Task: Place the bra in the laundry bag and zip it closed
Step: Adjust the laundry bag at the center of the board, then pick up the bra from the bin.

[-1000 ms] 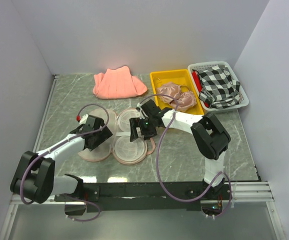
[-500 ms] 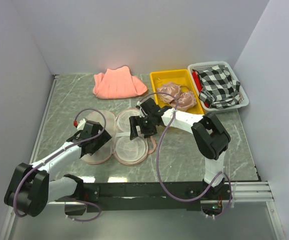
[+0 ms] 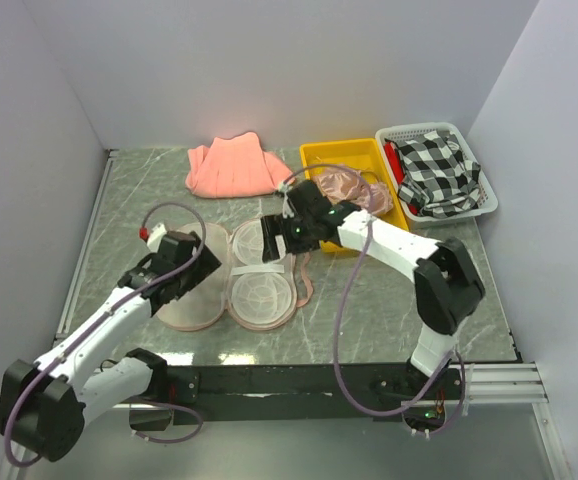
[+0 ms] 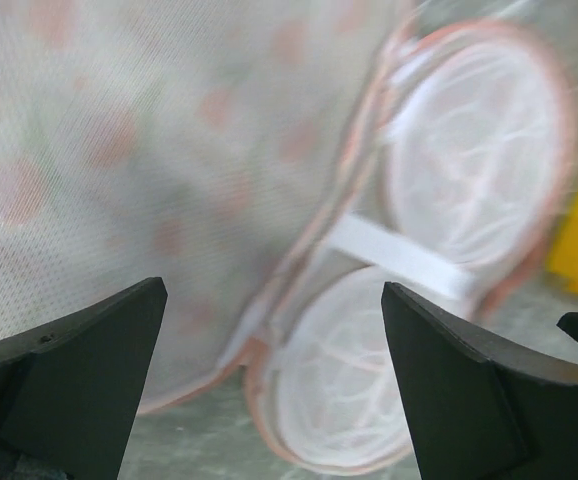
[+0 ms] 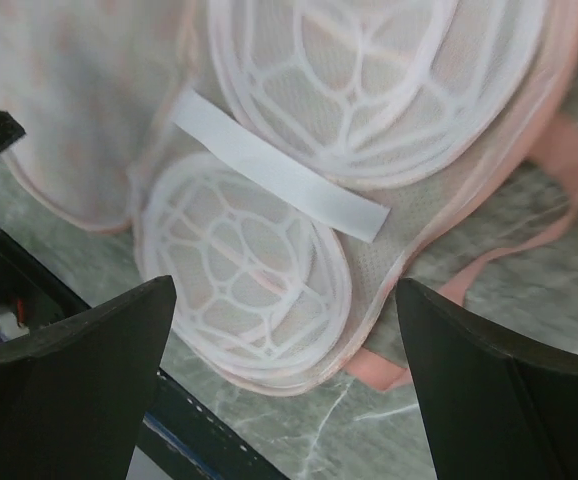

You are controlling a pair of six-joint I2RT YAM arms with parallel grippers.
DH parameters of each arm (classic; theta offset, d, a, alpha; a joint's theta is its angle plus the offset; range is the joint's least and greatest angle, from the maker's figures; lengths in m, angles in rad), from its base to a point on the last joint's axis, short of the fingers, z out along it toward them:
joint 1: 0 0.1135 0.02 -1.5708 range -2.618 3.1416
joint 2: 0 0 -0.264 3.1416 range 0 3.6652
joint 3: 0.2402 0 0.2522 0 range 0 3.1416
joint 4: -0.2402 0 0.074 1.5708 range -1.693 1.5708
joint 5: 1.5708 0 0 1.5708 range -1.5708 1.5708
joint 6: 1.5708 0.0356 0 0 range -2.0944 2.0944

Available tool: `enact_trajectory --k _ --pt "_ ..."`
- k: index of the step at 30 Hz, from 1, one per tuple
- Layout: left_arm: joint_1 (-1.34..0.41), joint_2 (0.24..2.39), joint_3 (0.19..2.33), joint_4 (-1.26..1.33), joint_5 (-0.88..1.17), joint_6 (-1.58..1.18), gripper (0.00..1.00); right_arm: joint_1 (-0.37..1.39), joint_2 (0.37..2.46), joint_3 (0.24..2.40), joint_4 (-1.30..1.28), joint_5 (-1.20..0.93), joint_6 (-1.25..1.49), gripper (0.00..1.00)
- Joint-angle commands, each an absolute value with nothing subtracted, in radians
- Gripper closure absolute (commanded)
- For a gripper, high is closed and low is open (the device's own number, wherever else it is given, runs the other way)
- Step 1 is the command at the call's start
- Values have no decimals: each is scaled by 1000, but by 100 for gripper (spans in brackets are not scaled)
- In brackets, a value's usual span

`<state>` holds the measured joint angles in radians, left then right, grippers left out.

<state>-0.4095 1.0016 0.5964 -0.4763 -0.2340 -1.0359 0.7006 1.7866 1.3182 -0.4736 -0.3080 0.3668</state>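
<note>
The laundry bag (image 3: 231, 285) lies opened flat on the table: a printed beige flap (image 4: 119, 150) on the left, two white cage cups (image 5: 249, 270) joined by a white strap on the right. Its pink edging (image 5: 529, 235) trails off to the right. The shiny pink bra (image 3: 347, 186) sits in the yellow bin (image 3: 319, 153), partly hidden by my right arm. Open and holding nothing, my left gripper (image 3: 195, 268) (image 4: 274, 390) hovers over the printed flap. My right gripper (image 3: 277, 232) (image 5: 284, 385) hangs above the cage cups, also open with nothing between its fingers.
A salmon-pink folded cloth (image 3: 234, 167) lies at the back of the table. To the right of the yellow bin, a white basket (image 3: 409, 132) holds a black-and-white checked cloth (image 3: 437, 170). Grey walls close in the left, back and right sides.
My right gripper has risen and drawn back toward the yellow bin. My left arm has pulled back leftward. Both grippers stay open; the bag lies where it was.
</note>
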Motion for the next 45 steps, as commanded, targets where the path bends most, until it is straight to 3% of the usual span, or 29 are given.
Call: enact_trajectory --k 1,7,12,16,21,30,36,45 --pt "-413 953 725 -532 -288 -957 3 689 1648 1425 -515 -117 344 0" --pt "-413 977 821 -534 -253 -896 3 510 1519 1390 -454 -2 461 0" --pt "-411 971 839 -466 -196 -876 3 241 1565 1437 -436 -147 575 0" --pt "-411 986 859 -456 -180 -876 3 157 1705 1567 -480 -285 563 0" --pt "-411 997 873 -433 -135 -828 3 153 1948 1931 -715 -212 495 0" --pt "-411 994 864 -477 -120 -782 3 152 1677 1456 -514 -198 479 0" --pt "-411 1009 861 -445 -81 -776 3 149 1764 1471 -493 -254 471 1" --pt "-411 1045 888 -486 -115 -779 3 144 1973 1701 -476 -212 532 15"
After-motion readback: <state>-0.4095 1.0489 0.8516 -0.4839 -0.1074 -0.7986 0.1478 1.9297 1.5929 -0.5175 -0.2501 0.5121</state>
